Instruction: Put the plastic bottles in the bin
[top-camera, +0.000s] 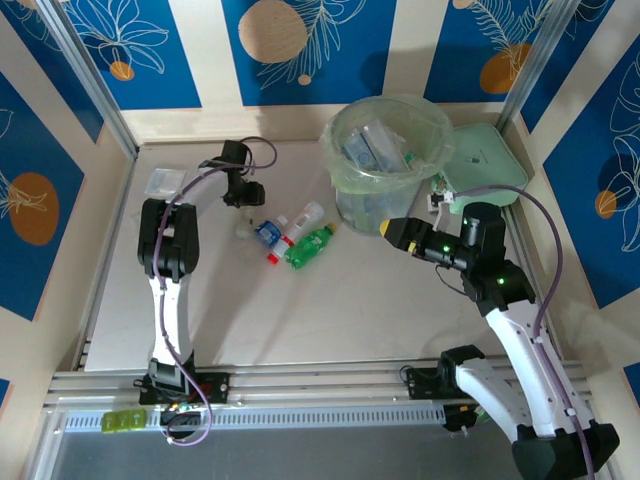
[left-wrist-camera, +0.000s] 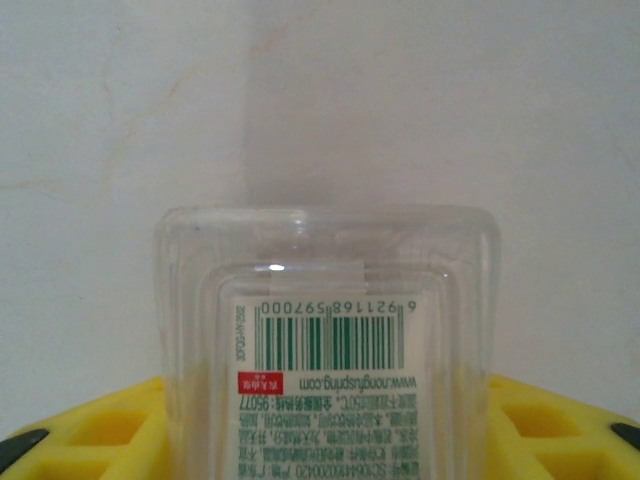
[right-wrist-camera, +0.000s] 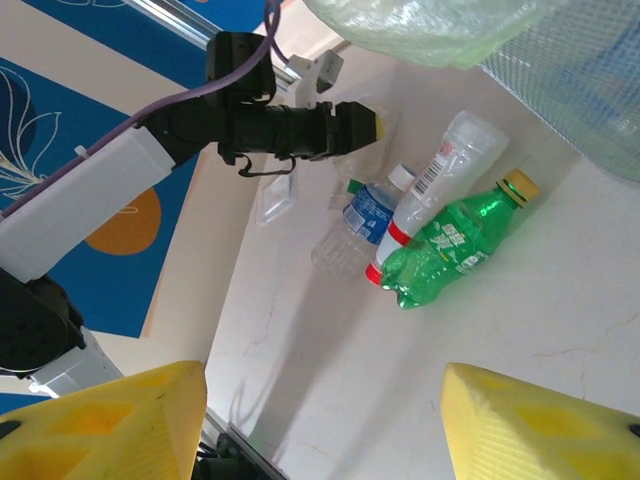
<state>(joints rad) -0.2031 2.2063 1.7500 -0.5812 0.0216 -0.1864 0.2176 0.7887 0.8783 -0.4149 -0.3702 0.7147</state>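
Now pickup step: left gripper (top-camera: 243, 210) clasps clear bottle (left-wrist-camera: 325, 340) left of bin (top-camera: 352, 185); right gripper (right-wrist-camera: 325, 425) empty, spread. Next: lift, hand to right gripper.

The walls (top-camera: 330, 80) are blue with white leaves and orange discs; the bin (top-camera: 350, 185) is pale green; 1 green bottle (top-camera: 308, 247) (yellow cap), 1 white bottle (top-camera: 300, 222) with red cap.

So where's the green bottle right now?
In the top view the green bottle lies on the table, left of the bin, right beside the white red-capped bottle.
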